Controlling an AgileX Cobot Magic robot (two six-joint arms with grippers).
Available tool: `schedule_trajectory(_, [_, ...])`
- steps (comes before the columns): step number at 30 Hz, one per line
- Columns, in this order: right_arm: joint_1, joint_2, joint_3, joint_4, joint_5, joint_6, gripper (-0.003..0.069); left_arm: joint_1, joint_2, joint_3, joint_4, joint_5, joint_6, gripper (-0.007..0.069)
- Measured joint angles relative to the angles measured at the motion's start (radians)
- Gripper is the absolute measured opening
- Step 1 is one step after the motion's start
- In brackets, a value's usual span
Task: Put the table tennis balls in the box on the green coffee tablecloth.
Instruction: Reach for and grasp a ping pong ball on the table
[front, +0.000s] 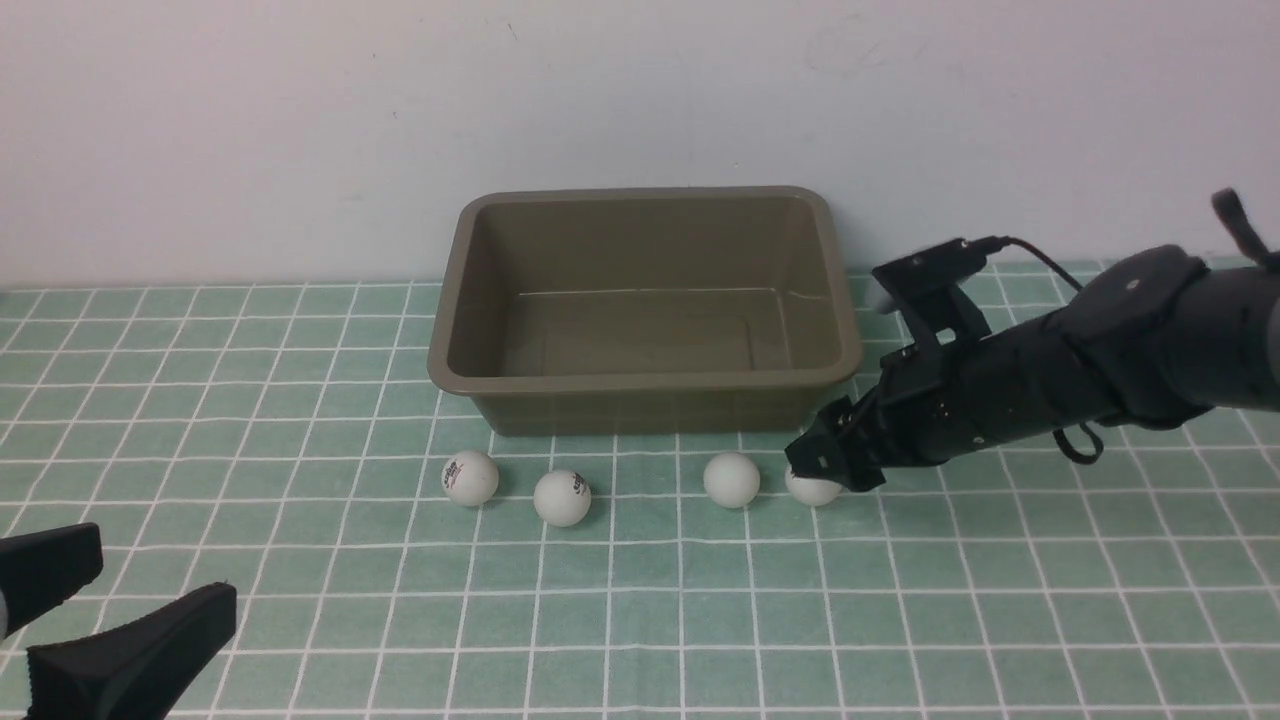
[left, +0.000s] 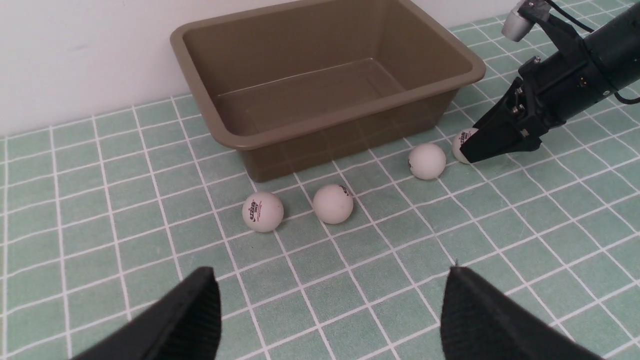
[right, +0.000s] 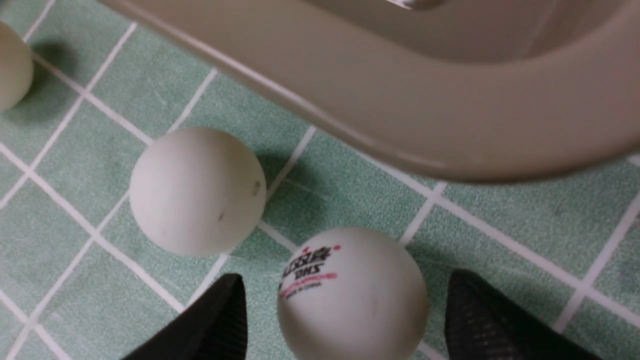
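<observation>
Left gripper (front: 165, 578) agape — beyond, four matte white balls (front: 562, 497), olive-brown box (front: 645, 412)

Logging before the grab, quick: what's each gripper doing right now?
Left gripper: open, empty.
Right gripper: open, jaws either side of the rightmost table tennis ball, not yet closed on it.

A logo ball (right: 352, 295) sits between the right hand's (right: 345, 279) spread fingers (right: 215, 325), seemingly untouched; a plain ball (right: 197, 190) lies just beside it, near the box (right: 400, 110).
</observation>
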Motion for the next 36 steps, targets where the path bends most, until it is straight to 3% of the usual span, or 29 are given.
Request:
schedule_trajectory(3, [0.000,0.001,0.000,0.001,0.000,-0.006,0.0472,0.000,0.000,0.000,0.000,0.000,0.000,0.0534])
schedule_trajectory(10, [0.000,0.001,0.000,0.001,-0.002,-0.009,0.0336,0.000,0.000,0.000,0.000,0.000,0.000,0.0534])
schedule_trajectory(21, [0.000,0.001,0.000,-0.016,-0.002,-0.011,0.0338,0.000,0.000,0.000,0.000,0.000,0.000,0.0534])
schedule_trajectory(36, [0.000,-0.157,-0.001,-0.271,0.065,0.136,0.0338,0.000,0.000,0.000,0.001,-0.001,0.000,0.0534])
